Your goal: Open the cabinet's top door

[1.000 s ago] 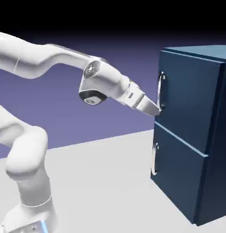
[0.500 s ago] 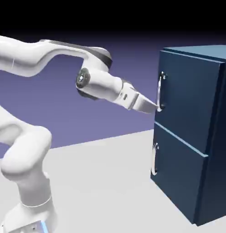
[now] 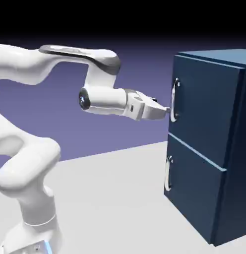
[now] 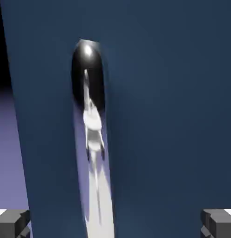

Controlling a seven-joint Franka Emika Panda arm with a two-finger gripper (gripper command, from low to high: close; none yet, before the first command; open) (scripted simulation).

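Note:
The tall navy cabinet (image 3: 214, 149) stands at the exterior view's right. Its top door (image 3: 202, 111) looks shut, with a vertical silver handle (image 3: 174, 99) near its left edge. My gripper (image 3: 167, 110) points level at the lower part of that handle, tips right at it. In the hand view the top door (image 4: 173, 116) fills the picture and the handle (image 4: 91, 139) runs down it, left of the middle. The two grey fingertips (image 4: 12, 223) sit far apart at the bottom corners, so my gripper (image 4: 115, 224) is open with the handle between its fingers, nothing clamped.
The shorter lower door (image 3: 194, 193) carries its own silver handle (image 3: 167, 173) below the gripper. The cabinet stands on a pale grey table (image 3: 110, 198). My arm's base and elbow fill the exterior view's left.
The hand has swung from pointing down and right to nearly level, and the wrist has rolled. The fingertips have stayed at the top door's handle, slightly higher now.

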